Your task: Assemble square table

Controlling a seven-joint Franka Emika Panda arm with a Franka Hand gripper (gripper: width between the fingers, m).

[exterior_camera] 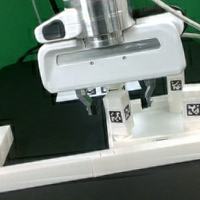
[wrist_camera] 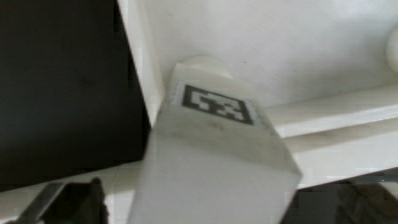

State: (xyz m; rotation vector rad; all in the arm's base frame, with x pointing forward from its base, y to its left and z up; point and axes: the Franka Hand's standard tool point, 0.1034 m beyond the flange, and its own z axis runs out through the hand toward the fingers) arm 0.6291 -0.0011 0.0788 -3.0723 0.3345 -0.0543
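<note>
Exterior view: at the exterior view's left a long white bar (exterior_camera: 7, 147) runs back from the front wall (exterior_camera: 106, 174), and the black counter (exterior_camera: 28, 106) lies bare behind it. Toward the middle, the robot's white hand (exterior_camera: 115, 94) hangs low over the scene, its broad body filling the upper half of the picture. Its dark fingers (exterior_camera: 86, 102) reach down on either side of an upright white leg (exterior_camera: 118, 116) that carries a black-white tag facing the camera; the fingers are open, with a gap on either side of the leg's upper part. The leg stands on the white tabletop (exterior_camera: 162, 127), which sits just behind the front wall. Further to the exterior view's right, two more tagged legs (exterior_camera: 187, 106) stand upright along the tabletop's right side, one behind the other.

Wrist view: the same leg (wrist_camera: 210, 150) fills the middle, seen lengthwise, its tag (wrist_camera: 217, 102) near the far end. That end meets the white tabletop (wrist_camera: 302, 50). Dark fingertips (wrist_camera: 71, 200) show at either side of the leg's near end. The black counter (wrist_camera: 63, 90) lies beside the tabletop.
</note>
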